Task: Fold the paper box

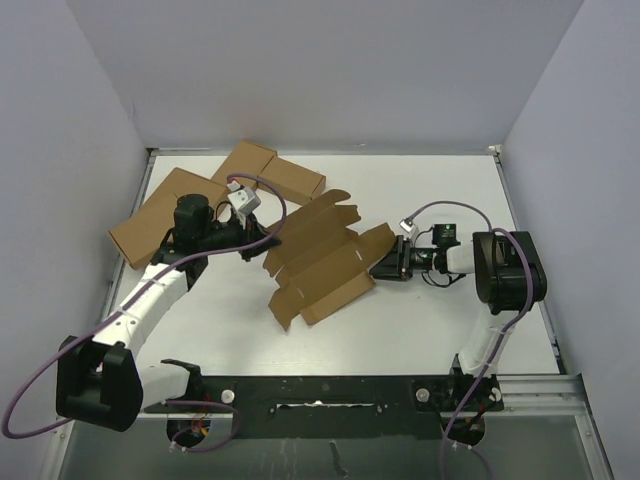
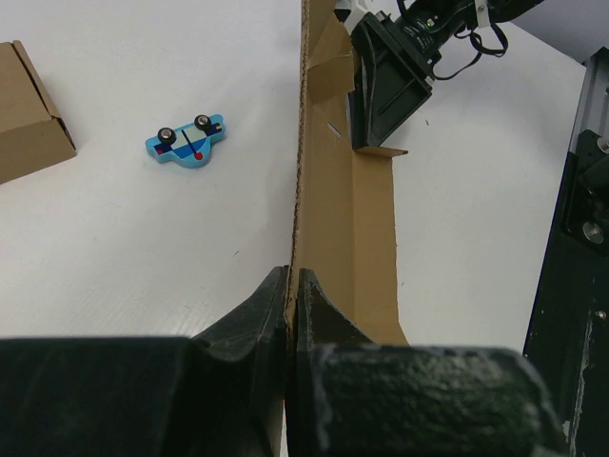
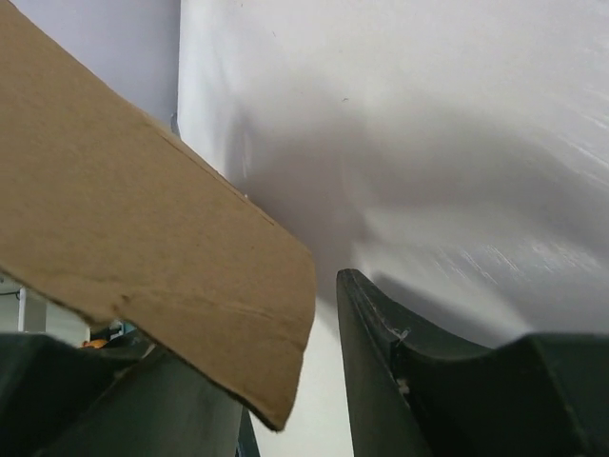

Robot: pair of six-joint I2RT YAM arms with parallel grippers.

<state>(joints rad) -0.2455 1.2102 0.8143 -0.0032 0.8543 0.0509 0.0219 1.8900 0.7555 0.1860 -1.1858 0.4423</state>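
The paper box [image 1: 318, 258] is a flat brown die-cut sheet with many flaps, tilted up off the white table near its middle. My left gripper [image 1: 270, 240] is shut on the sheet's left edge. In the left wrist view the cardboard [image 2: 344, 219] stands edge-on, pinched between the two dark fingers of the left gripper [image 2: 293, 286]. My right gripper [image 1: 385, 266] is at the sheet's right flap. In the right wrist view that flap [image 3: 143, 219] lies against the left finger, with a clear gap to the right finger [image 3: 381, 352]. The right gripper [image 3: 285, 324] is open.
Brown cartons [image 1: 170, 215] are grouped at the back left behind the left arm, one showing in the left wrist view [image 2: 24, 109]. A small blue toy car [image 2: 186, 141] lies on the table. A black rail [image 1: 330, 390] runs along the near edge.
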